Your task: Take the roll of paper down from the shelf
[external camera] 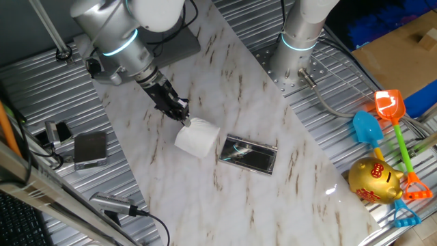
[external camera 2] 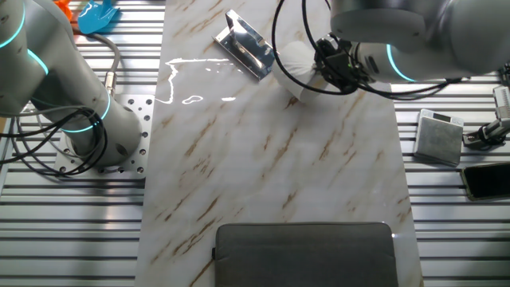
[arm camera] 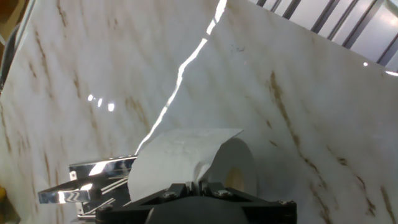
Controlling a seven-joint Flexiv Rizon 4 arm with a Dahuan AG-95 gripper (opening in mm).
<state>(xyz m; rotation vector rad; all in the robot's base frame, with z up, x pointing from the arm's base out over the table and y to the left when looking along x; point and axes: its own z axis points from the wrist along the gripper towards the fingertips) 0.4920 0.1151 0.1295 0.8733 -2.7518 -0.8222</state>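
— One arm in play, fingers pinched shut on the roll of paper, clamped at the roll's edge beside the hollow core.

— And the roll itself?

— Off the shelf. Down at the marble-patterned counter, lying on its side just left of the shelf in one fixed view. Touching the counter or held a hair above it: cannot tell.

— Seen from the other side?

— Same pairing in the other fixed view: white roll near the top, right beside the shelf, with the dark gripper coming in from the right and covering part of it.

— Hand view?

— Looking along the fingers, closed on the tissue. Roll of paper filling the lower middle, a loose flap of tissue lifted to the upper right, core opening facing the camera. Shelf at lower left, glossy top reflecting light, pale frame showing.

— Anything else around?

— Second robot base bolted at the counter's far edge. Grey box with cables on the ribbed surface to the left. Off to the right, a golden piggy bank and plastic beach toys. Large grey flat plate at the near end in the other fixed view.
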